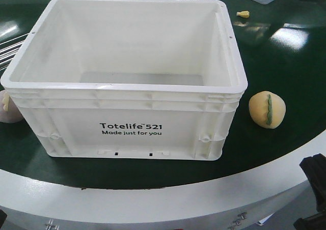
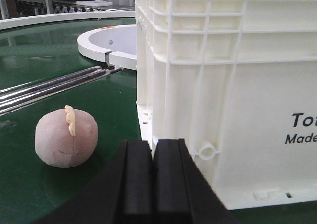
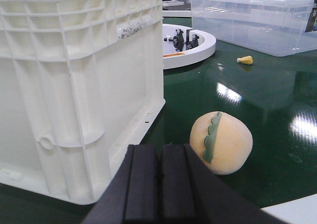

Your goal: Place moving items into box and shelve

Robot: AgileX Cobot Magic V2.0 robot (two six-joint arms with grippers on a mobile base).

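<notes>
Box (image 1: 127, 123) stands on glossy green table (image 1: 285, 62) edged in white.

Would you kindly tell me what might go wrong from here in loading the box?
The left pincer and right pincer are both shut; reaching unopened would probably just nudge a toy away.
The yellow toy lies near the table rim and might roll off.
The pink toy sits close to the box, so a pincer may strike the wall.

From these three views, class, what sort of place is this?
Probably a lab or warehouse sorting station: a curved green table with white rim, a large white ribbed plastic crate, and a clear plastic storage bin.
</notes>
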